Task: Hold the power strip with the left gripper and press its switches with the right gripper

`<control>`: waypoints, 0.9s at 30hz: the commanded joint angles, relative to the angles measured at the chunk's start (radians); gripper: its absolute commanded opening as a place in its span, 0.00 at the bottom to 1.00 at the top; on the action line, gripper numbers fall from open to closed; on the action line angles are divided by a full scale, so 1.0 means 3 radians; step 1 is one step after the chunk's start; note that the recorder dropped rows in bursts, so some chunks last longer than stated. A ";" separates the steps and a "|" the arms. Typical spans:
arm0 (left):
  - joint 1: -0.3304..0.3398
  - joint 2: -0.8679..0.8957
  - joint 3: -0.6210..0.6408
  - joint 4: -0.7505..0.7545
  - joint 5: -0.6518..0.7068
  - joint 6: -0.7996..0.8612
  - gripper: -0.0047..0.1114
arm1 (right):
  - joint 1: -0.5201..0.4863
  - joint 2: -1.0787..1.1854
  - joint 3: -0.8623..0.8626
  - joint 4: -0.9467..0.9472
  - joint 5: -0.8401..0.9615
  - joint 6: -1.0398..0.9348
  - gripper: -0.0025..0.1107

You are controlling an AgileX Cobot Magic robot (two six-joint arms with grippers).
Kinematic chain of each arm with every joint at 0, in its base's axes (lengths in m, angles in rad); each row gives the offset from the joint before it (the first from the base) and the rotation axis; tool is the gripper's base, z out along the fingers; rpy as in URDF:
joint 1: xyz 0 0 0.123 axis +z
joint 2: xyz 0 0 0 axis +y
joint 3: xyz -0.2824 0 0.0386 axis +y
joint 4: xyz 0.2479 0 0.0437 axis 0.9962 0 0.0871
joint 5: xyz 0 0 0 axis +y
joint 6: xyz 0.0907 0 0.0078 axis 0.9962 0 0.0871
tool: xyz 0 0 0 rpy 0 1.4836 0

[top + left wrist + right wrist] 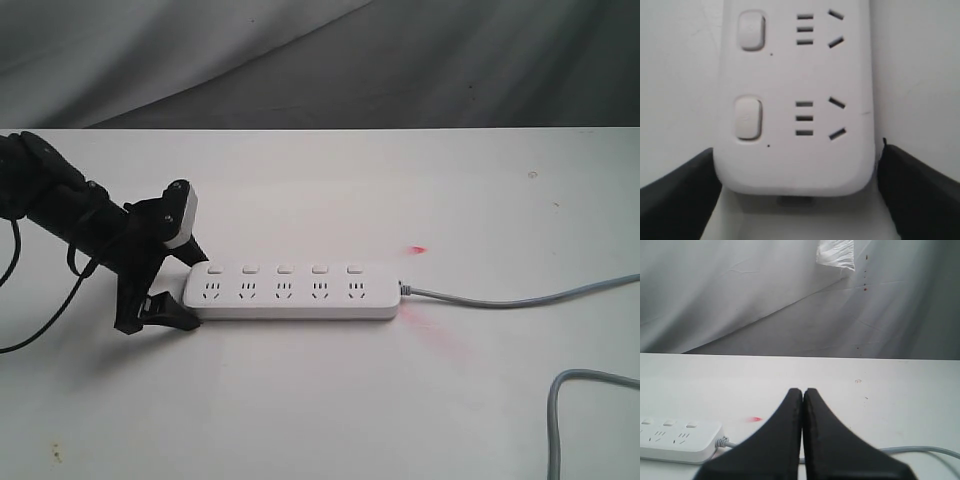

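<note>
Left gripper (197, 290) is closing on the power strip (295, 295), left of centre in the exterior view. One jaw sits at the far long side of the strip's left end, the other at the near side. Strip lies flat on the white table (300, 410), lengthwise left to right, mid-frame. Five switches (285, 269) run in a row along its far edge, each above a socket. Grey cable (500, 300) leaves the right end and exits at the right edge. Small red spot (417, 248) on the table just beyond the strip's right end.

Left wrist view: left gripper (797, 147) straddles the strip's rounded end (795, 167), black jaws not yet pressed against both long sides. Two switches (748, 118) and two sockets show.

Right wrist view: right gripper (803, 390) is clenched on nothing, jaws pressed flat together, above the table (890, 385). It is well apart from the strip (680, 442) at lower left. Three switches (669, 423) show there. Cable (920, 450) passes behind the jaws. Red spot (755, 419) is near the strip's cable end. Grey cloth backdrop (740, 300) fills the upper half.
</note>
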 commanded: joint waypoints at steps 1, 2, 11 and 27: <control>0.0006 0.0007 0.0004 0.0123 -0.0136 0.0001 0.70 | -0.0023 -0.0019 0.0013 -0.0013 -0.0008 0.0003 0.02; 0.0006 0.0007 0.0004 0.0130 -0.0136 0.0001 0.69 | -0.0023 -0.0019 0.0013 -0.0013 -0.0008 0.0003 0.02; 0.0006 0.0007 0.0004 0.0158 -0.0136 0.0014 0.44 | -0.0023 -0.0019 0.0013 -0.0013 -0.0008 0.0003 0.02; 0.0006 0.0007 0.0004 0.0158 -0.0136 0.0023 0.44 | -0.0023 -0.0019 0.0013 -0.0013 -0.0008 0.0003 0.02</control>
